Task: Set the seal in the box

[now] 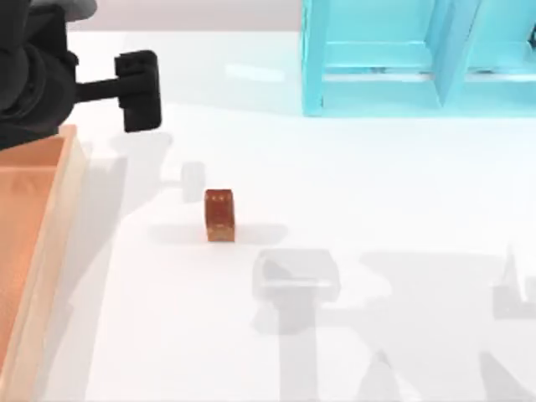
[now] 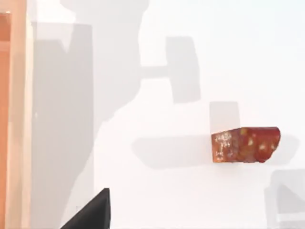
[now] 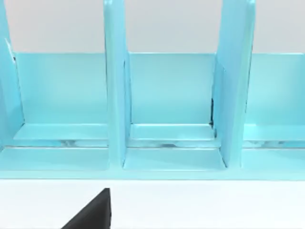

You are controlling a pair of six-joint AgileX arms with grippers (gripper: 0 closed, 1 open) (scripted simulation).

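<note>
The seal [image 1: 219, 214], a small reddish-brown mottled block, stands upright on the white table a little left of the middle; the left wrist view shows the seal [image 2: 245, 144] too. The box [image 1: 69, 201], a shallow tray of orange-brown wood with a pale rim, lies along the table's left edge, and its rim [image 2: 19, 119] appears in the left wrist view. My left gripper [image 1: 138, 90] hangs above the table's far left, behind the seal and apart from it, close to the box's far corner. A dark part of my right gripper [image 3: 90, 214] faces the shelf.
A turquoise shelf-like structure [image 1: 419, 59] with upright dividers stands at the far right of the table; the right wrist view looks straight into its compartments [image 3: 167, 95]. White table lies between the seal and the box.
</note>
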